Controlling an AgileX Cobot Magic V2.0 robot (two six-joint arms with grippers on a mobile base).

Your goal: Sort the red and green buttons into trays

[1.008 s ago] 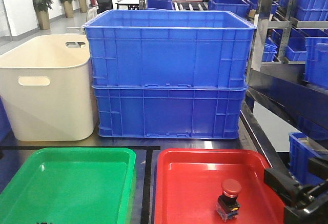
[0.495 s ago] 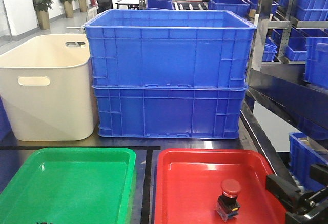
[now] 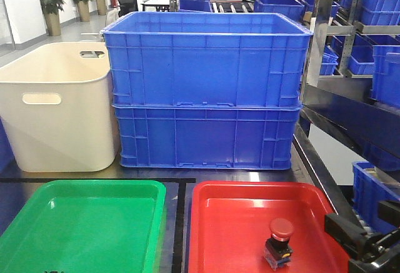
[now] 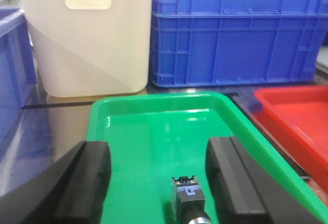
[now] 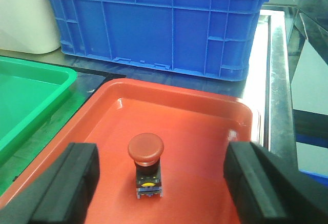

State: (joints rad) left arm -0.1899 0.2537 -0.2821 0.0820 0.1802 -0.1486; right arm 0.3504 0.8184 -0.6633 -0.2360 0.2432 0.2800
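A red button point(image 3: 279, 242) with a domed cap on a black body stands upright in the red tray point(image 3: 250, 188). In the right wrist view it point(image 5: 146, 162) stands on the tray point(image 5: 174, 88) between the wide-apart fingers of my open right gripper point(image 5: 163, 155), touching neither. That gripper point(image 3: 365, 248) shows at the lower right of the front view. The green tray point(image 3: 94, 188) lies left of the red one. In the left wrist view a button body point(image 4: 188, 196) lies on the green tray point(image 4: 154, 101) between the fingers of my open left gripper point(image 4: 159, 152). Its cap is cut off by the frame edge.
Two stacked blue crates point(image 3: 206, 92) and a cream tub point(image 3: 56, 104) stand behind the trays. Metal shelving with more blue crates point(image 3: 375, 35) runs along the right. Another blue crate point(image 4: 13, 70) is at the far left. The table's metal edge point(image 5: 279, 80) is right of the red tray.
My right gripper has drawn back slightly toward the lower right of the front view, away from the red button. The red button and both trays have not moved.
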